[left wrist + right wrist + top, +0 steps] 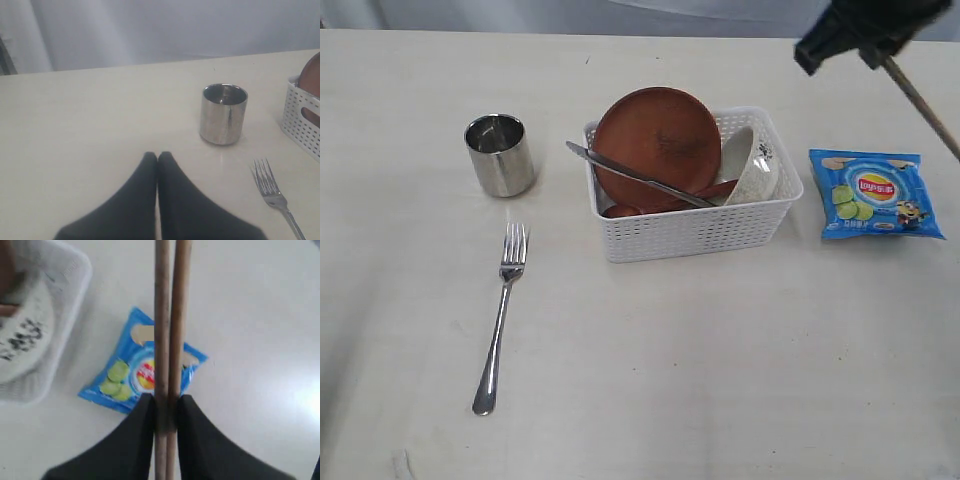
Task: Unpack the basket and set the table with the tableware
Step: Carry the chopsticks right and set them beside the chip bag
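Exterior: right gripper high at far right, chopsticks slanting from it, right of basket; cup and fork lie left on table.
Left wrist: left gripper pressed together, empty, near cup.
Right wrist: jaws pinch 2 chopsticks above chip bag. Best to shift clear of bag, lower flat, keep pair parallel.
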You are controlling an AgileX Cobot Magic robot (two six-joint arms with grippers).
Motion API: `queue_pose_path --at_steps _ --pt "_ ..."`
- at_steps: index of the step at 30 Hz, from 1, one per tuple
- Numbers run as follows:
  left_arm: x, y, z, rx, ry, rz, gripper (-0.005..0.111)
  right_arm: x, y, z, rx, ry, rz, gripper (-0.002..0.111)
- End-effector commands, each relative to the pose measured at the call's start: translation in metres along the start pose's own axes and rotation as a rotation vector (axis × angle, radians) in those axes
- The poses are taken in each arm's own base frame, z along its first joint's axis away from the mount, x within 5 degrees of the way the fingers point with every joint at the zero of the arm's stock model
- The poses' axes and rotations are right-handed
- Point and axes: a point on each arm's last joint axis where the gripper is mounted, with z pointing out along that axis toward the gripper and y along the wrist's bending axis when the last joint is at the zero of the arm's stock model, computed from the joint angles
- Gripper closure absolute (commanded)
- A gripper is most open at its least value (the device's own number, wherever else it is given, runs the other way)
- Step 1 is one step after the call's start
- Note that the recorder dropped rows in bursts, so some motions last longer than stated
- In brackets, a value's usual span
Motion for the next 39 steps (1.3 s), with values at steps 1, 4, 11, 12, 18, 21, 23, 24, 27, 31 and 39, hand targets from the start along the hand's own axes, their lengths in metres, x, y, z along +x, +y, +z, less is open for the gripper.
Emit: queue_pose_path --at_steps 1,4,11,12,18,21,23,24,27,31,39 --pt "0.0 0.0 0.0 0.006 -0.008 -0.005 0.107 0.055 -0.042 0.053 0.016 0.247 0.258 0.109" --pt "0.0 0.0 0.0 0.006 -0.008 -0.005 0.107 0.099 -0.052 0.089 -0.063 0.41 0.394 0.109" --pt "0.0 0.0 0.0 0.006 -0.008 -0.005 0.107 0.128 -0.068 0.123 -0.085 0.329 0.528 0.109" --pt "0.0 0.0 0.0 0.006 -0.008 -0.005 0.107 0.128 -0.068 0.126 -0.088 0.309 0.534 0.109" --pt "0.0 0.0 0.0 0.006 -0.008 -0.005 0.107 0.121 -0.052 0.161 -0.189 0.348 0.59 0.109" --pt "0.0 0.0 0.0 0.006 -0.008 -0.005 0.107 0.124 -0.049 0.181 -0.166 0.4 0.587 0.109" --pt "0.0 0.0 0.0 0.006 -0.008 -0.005 0.107 0.123 -0.052 0.191 -0.123 0.426 0.586 0.109" --pt "0.0 0.0 0.0 0.006 -0.008 -0.005 0.107 0.122 -0.053 0.194 -0.119 0.427 0.581 0.109" --pt "0.0 0.0 0.0 0.006 -0.008 -0.005 0.107 0.115 -0.054 0.204 -0.121 0.399 0.579 0.109" --pt "0.0 0.0 0.0 0.006 -0.008 -0.005 0.107 0.107 -0.056 0.213 -0.121 0.348 0.585 0.109" --pt "0.0 0.0 0.0 0.006 -0.008 -0.005 0.107 0.106 -0.052 0.231 -0.133 0.389 0.584 0.108"
